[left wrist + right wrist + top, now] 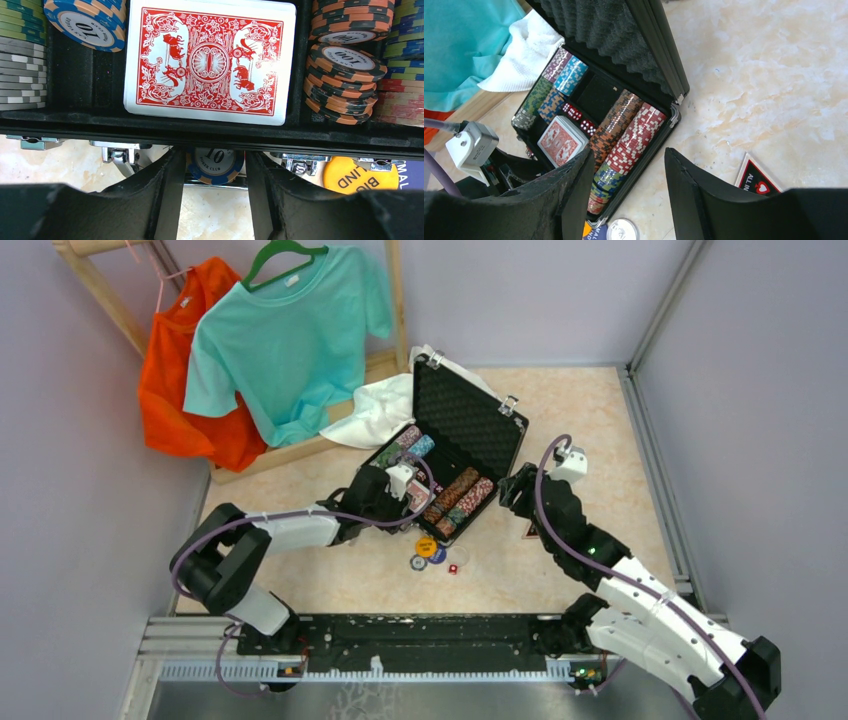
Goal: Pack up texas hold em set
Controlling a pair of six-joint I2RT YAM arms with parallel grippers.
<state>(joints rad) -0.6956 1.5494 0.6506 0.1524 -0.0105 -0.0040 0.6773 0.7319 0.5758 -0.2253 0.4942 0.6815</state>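
I found the case [468, 418] open on the counter [600, 440], largely filled; my left tool [215, 156] gripped a chip [216, 166] at its front wall, my right tool [629, 156] gaped empty, buttons [425, 546] lay outside.

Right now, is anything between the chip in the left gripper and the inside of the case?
Yes. The case's front wall stands between the 10 chip in the left gripper and the inside. The lid is open; nothing else visible blocks it.

The left arm [295, 530] and right arm [650, 595] are white-shelled with black joints (purple cables [539, 495] looping along each).
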